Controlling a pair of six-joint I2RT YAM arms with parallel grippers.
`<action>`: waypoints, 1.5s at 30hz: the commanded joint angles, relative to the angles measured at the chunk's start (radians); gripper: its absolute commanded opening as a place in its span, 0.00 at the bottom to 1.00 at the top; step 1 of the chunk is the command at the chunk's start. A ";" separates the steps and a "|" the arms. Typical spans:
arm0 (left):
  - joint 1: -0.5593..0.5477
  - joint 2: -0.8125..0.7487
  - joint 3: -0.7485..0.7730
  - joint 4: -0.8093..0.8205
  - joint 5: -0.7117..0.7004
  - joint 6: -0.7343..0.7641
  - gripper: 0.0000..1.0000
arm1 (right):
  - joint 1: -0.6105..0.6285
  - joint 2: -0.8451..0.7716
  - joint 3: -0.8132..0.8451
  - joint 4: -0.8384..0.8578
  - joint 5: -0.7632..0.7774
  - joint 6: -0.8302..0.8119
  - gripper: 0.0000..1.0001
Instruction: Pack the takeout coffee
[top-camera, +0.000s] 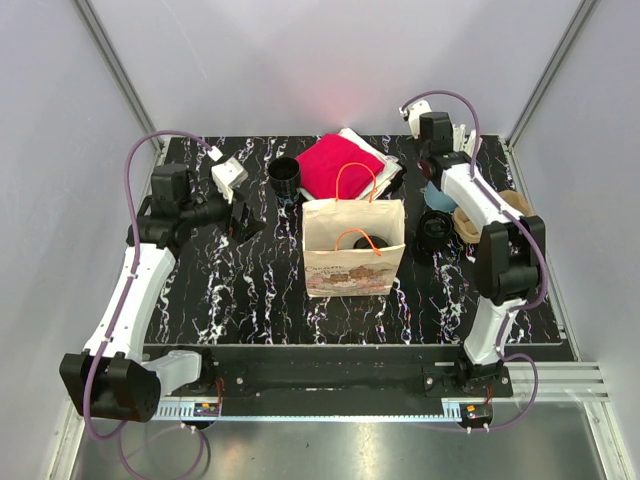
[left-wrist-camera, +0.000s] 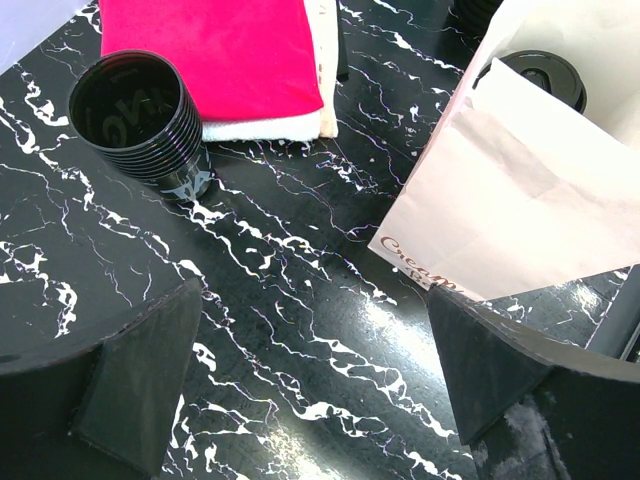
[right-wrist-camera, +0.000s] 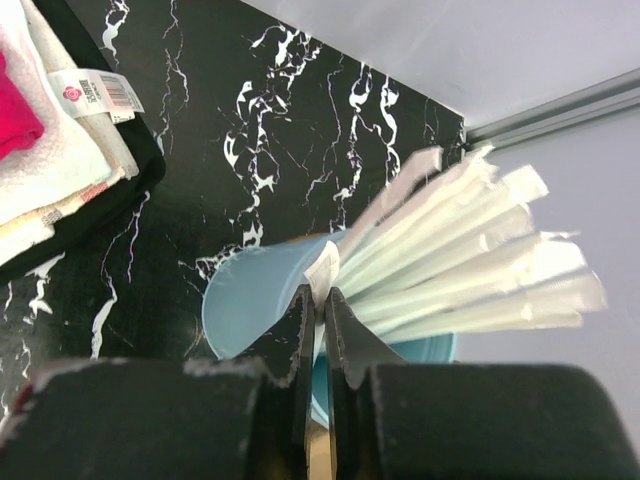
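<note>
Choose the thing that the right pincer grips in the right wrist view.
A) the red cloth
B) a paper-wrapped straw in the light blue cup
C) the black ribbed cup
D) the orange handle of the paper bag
B: the right pincer has its jaws pressed together on the upper end of a paper-wrapped straw, one of a bundle standing in the light blue cup.

Bare tabletop (top-camera: 250, 300) is left open along the near edge and between the black cup (top-camera: 284, 177) and the paper bag (top-camera: 354, 255), while the far side is blocked by folded cloths (top-camera: 340, 165) and a blue cup (right-wrist-camera: 240, 300) packed with straws (right-wrist-camera: 470, 260).
</note>
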 joint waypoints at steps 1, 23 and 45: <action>0.007 -0.002 0.001 0.042 0.041 -0.012 0.99 | -0.004 -0.130 0.020 -0.056 -0.010 -0.001 0.08; 0.017 0.012 -0.004 0.042 0.047 -0.002 0.99 | 0.045 -0.524 0.183 -0.372 -0.310 -0.030 0.12; 0.043 0.049 0.000 0.037 0.039 0.004 0.99 | 0.366 -0.649 0.527 -0.735 -0.730 0.138 0.13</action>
